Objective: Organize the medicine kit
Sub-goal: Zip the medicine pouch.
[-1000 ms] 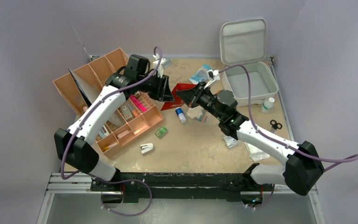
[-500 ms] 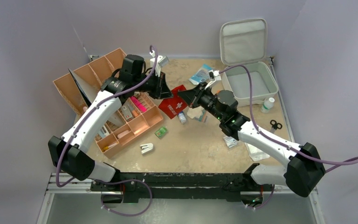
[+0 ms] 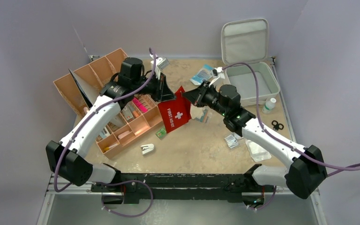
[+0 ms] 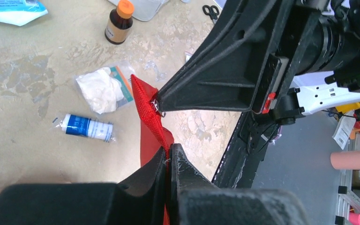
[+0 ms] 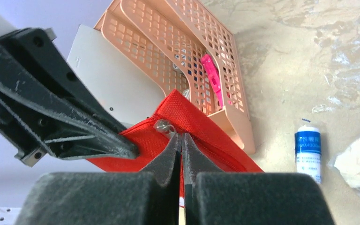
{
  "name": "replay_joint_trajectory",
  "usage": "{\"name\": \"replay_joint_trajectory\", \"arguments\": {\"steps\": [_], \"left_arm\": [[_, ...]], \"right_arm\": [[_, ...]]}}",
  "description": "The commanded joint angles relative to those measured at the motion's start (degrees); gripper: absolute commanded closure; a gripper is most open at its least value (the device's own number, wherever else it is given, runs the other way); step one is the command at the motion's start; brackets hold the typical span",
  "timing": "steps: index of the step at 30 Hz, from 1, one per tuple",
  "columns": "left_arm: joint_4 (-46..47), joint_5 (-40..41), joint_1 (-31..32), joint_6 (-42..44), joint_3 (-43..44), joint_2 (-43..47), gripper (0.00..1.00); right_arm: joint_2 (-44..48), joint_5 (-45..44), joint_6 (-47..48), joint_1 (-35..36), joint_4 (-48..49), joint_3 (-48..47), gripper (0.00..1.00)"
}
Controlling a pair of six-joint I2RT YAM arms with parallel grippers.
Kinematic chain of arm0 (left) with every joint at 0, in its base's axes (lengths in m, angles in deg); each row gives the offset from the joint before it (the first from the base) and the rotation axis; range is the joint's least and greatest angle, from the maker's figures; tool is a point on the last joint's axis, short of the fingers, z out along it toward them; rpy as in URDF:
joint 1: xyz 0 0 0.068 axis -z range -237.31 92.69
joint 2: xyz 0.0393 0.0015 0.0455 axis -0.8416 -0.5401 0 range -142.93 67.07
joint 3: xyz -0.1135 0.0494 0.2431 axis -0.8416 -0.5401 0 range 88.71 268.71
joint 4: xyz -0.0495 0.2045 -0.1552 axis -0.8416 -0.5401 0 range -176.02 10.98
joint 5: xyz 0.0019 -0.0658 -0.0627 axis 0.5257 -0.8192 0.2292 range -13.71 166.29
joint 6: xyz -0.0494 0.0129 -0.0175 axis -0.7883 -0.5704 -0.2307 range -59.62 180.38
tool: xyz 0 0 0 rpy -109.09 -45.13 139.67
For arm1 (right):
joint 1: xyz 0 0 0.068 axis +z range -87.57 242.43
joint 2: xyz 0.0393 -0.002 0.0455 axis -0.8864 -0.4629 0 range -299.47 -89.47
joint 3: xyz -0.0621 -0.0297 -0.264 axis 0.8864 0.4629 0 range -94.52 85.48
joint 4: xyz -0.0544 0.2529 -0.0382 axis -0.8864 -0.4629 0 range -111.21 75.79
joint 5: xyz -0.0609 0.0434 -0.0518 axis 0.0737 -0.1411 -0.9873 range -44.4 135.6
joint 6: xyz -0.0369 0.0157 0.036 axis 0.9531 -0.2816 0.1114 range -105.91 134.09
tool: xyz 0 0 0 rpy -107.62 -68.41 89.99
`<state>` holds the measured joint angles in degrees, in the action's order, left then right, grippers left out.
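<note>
A: Whereabouts of the medicine kit (image 3: 258,99)?
B: Far right corner of the desk (image 3: 192,145), lid raised, close beside the right arm.
A: State of the left jaws?
B: Pinched shut on the top edge of the red pouch (image 3: 176,115), holding it up off the desk.
A: And the right jaws?
B: Shut too, on the same edge, at or just beside the zip pull (image 5: 161,125); hard to tell which.
A: Step in hand, then?
B: Likely unzipping the pouch, with 2 grips facing each other.
A: Best way through it?
B: Keep the left pinch firm as the anchor. Make sure of the metal pull on the right, then draw along the zip line, never across it. Keep the fabric taut, go slowly, and stay clear of the orange tray (image 3: 132,137) beside it. No yanking: fair risk of tearing the cloth out of the left pinch.
</note>
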<state>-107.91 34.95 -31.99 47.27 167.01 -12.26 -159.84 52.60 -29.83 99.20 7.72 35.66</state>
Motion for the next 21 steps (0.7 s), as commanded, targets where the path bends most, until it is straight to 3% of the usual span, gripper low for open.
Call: {"name": "replay_joint_trajectory", "arguments": {"steps": [1, 9, 13, 17, 21], "left_arm": [[4.6, -1.6, 0.2, -0.8, -0.5, 3.7, 1.0], [5.0, -0.2, 0.1, -1.2, -1.1, 3.8, 1.0], [4.4, -2.2, 0.1, 1.1, -0.9, 3.6, 1.0], [4.8, -5.2, 0.1, 4.2, -1.9, 4.0, 1.0], [5.7, -7.7, 0.1, 4.3, -2.1, 4.5, 1.0]], "right_arm": [[-1.5, 1.5, -4.8, -2.1, -10.7, -4.7, 1.0], [-0.9, 8.3, -4.9, -2.5, -3.7, -2.1, 1.0], [0.9, 16.2, -1.8, -3.0, 1.5, -1.1, 1.0], [2.9, 19.7, -0.7, -3.8, 0.0, -1.8, 0.8], [4.6, 21.1, -0.2, -4.7, -2.3, -2.2, 0.74]]}}
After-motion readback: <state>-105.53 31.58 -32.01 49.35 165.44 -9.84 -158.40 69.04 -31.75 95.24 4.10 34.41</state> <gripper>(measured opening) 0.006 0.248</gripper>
